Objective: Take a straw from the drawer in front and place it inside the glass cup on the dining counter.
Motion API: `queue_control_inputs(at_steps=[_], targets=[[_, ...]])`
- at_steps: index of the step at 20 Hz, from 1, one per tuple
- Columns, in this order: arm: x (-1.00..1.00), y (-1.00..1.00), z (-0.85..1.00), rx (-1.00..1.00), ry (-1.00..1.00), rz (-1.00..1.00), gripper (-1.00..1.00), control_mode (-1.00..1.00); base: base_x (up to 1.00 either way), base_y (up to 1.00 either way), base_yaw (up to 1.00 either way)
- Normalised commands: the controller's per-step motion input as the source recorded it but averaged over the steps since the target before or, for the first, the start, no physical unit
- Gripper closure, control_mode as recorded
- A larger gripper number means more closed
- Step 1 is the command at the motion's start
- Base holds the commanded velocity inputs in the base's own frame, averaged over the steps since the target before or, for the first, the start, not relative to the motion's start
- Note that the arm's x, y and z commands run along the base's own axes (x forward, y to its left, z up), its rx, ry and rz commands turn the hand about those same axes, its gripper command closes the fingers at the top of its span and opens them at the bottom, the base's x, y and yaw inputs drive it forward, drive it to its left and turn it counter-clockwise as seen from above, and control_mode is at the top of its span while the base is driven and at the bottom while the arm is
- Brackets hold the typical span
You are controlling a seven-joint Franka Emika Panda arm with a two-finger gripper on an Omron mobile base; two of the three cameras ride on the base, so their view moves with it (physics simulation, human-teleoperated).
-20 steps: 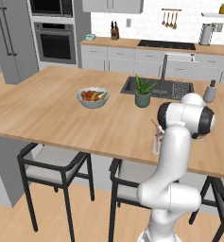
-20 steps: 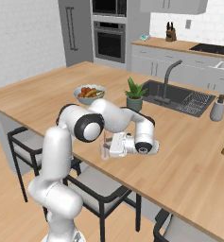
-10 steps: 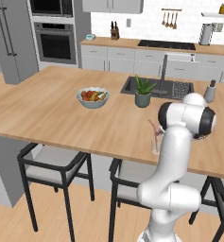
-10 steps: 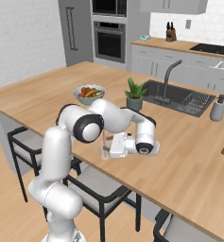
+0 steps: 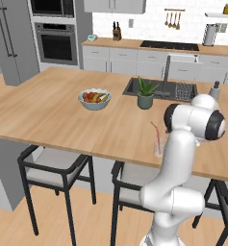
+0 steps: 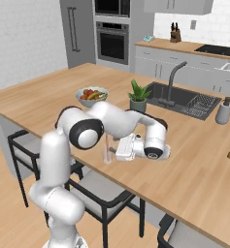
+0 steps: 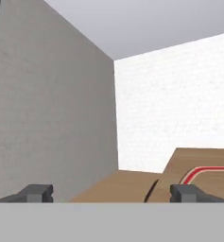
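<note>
We see the thin pinkish-red straw (image 5: 156,133) leaning in the small clear glass cup (image 5: 158,148) near the light wood dining counter's (image 5: 48,115) front edge. We judge it light, slippery and bendy. Beside it, the two-finger gripper (image 6: 112,152) stands wide, holding nothing. No readable writing.

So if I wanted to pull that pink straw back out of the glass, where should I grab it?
Probably the upper part of the straw, the bit sticking up above the glass cup. It leans in the cup near the dining counter edge, so come from above or the side and pinch the thin stick, pulling along its slant without touching the glass.
</note>
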Motion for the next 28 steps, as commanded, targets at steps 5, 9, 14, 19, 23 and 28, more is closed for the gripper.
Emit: queue_control_inputs(at_steps=[5, 9, 14, 19, 23, 28], targets=[[-0.55, 0.02, 0.3, 0.0, -0.12, -0.05, -1.0, -1.0, 0.0, 0.0, 0.0], [-0.51, 0.03, 0.32, 0.0, -0.08, -0.04, -1.0, -1.0, 0.0, 0.0, 0.0], [-0.43, 0.0, 0.19, 0.0, -0.01, -0.04, -1.0, -1.0, 0.0, 0.0, 0.0], [-0.29, 0.0, 0.0, 0.0, 0.0, 0.0, -1.0, -1.0, 0.0, 0.0, 0.0], [-0.32, 0.0, 0.0, 0.0, 0.0, 0.0, -1.0, -1.0, 0.0, 0.0, 0.0], [-0.33, 0.0, 0.02, 0.0, 0.0, 0.0, -1.0, -1.0, 0.0, 0.0, 0.0]])
